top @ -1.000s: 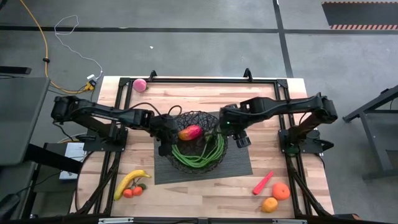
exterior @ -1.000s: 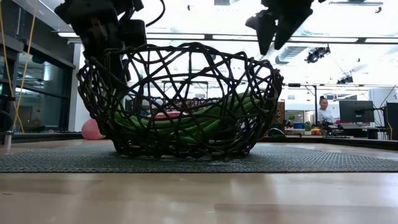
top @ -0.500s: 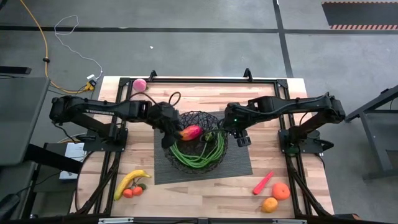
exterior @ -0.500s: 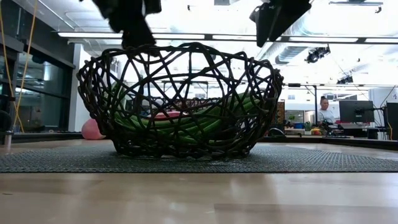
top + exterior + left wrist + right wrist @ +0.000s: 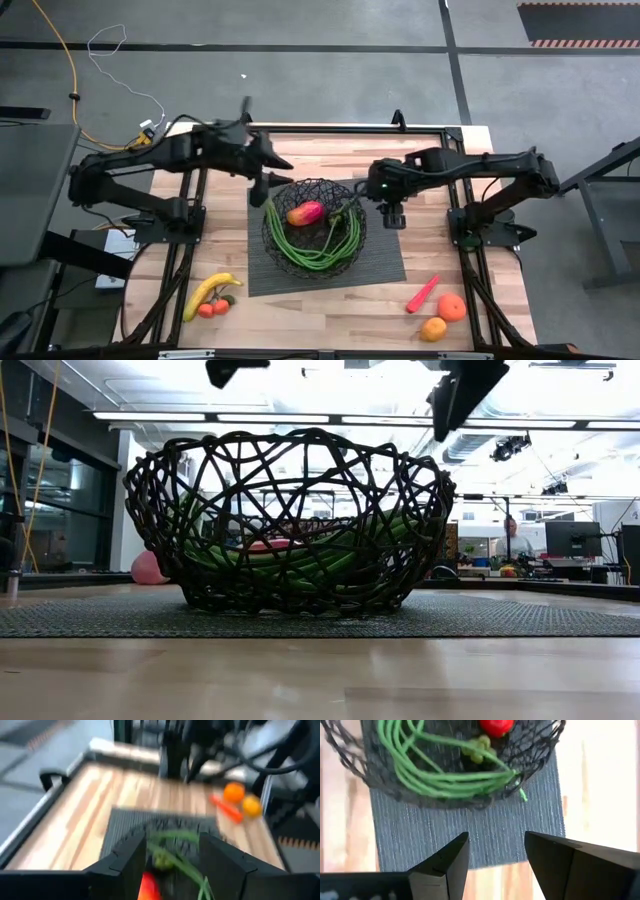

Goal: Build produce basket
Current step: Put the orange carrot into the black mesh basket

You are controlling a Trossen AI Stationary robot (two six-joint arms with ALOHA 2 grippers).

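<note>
On the near edge of the surface (image 5: 330, 310), the banana (image 5: 206, 291) with small tomatoes (image 5: 213, 308), the chili (image 5: 422, 294) and two oranges (image 5: 445, 316) wait unpacked. Mid-surface, the basket (image 5: 285, 248) on its mat (image 5: 385, 265) already holds green beans (image 5: 325, 245) and the mango (image 5: 306, 213). Left pincer (image 5: 264, 183) and right pincer (image 5: 392, 214) hover beside its rim, both open and empty; nothing blocks them.

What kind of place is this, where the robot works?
Probably a robotics lab or workshop inside an open office. The wooden table stands on a grey concrete floor with loose cables, and behind the basket the low view shows a person at a desk with a monitor.
</note>
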